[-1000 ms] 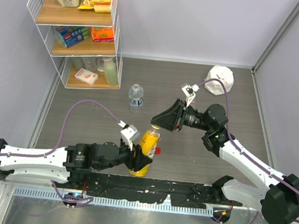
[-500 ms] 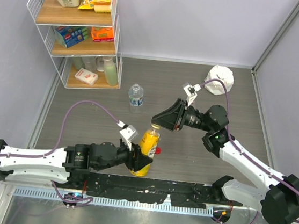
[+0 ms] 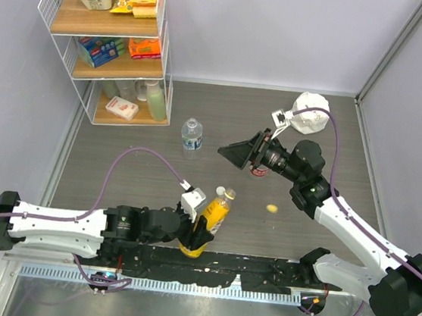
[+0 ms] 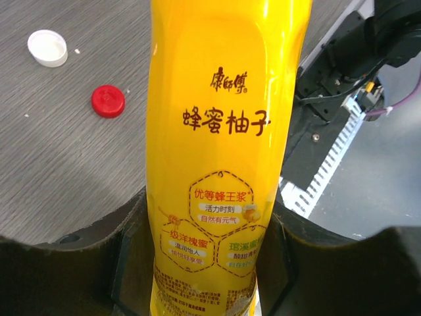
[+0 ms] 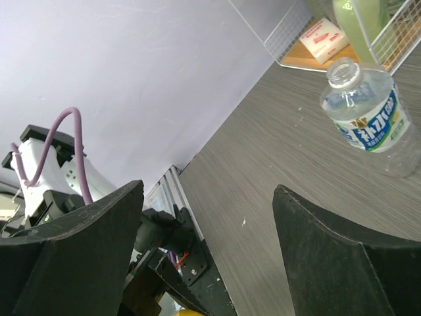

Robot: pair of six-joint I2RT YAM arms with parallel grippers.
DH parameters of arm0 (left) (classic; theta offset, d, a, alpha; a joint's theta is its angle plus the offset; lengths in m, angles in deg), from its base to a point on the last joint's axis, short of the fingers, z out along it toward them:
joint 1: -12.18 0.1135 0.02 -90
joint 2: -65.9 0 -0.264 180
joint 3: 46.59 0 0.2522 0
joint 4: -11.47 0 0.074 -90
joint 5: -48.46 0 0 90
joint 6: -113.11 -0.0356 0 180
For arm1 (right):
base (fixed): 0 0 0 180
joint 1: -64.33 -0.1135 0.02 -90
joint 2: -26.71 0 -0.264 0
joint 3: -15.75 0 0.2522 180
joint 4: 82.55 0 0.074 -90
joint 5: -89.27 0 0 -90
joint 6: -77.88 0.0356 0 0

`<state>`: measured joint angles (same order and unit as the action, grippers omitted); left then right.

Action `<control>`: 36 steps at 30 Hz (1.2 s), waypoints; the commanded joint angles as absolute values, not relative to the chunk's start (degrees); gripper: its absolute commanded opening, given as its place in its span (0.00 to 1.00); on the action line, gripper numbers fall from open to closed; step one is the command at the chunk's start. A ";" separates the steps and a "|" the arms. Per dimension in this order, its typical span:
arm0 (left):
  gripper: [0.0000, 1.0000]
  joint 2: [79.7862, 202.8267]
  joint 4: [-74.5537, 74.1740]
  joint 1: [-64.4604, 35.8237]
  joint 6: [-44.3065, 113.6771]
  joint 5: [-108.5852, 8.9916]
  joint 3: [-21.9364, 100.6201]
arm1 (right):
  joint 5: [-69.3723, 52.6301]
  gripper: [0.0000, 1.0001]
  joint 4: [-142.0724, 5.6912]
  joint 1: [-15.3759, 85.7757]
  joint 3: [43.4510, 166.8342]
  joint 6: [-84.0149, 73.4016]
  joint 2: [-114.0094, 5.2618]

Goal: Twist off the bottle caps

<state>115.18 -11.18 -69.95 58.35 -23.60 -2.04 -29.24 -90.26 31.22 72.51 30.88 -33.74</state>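
Caps, 3, loose on table; left claw clenched on yellow bottle; right claw released.

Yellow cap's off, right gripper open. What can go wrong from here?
1. The yellow bottle is uncapped and leans in the shut left gripper; more tilt may spill it.
2. The yellow cap lies loose on the table near the right arm; a pass could knock it away.
3. The clear water bottle stands open and unheld; the right gripper could tip it.
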 commanded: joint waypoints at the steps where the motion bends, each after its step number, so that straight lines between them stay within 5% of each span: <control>1: 0.00 115.73 -13.01 -70.00 58.17 -19.48 1.27 | -25.78 0.84 -87.33 31.28 75.39 28.49 -32.62; 20: 0.00 103.96 -18.46 -70.08 63.18 -8.05 -2.07 | -33.16 0.84 -93.04 30.40 71.35 30.59 -34.20; 36: 0.00 106.33 -19.17 -70.00 63.18 -7.43 0.22 | -33.69 0.79 -93.92 19.94 72.93 26.11 -38.16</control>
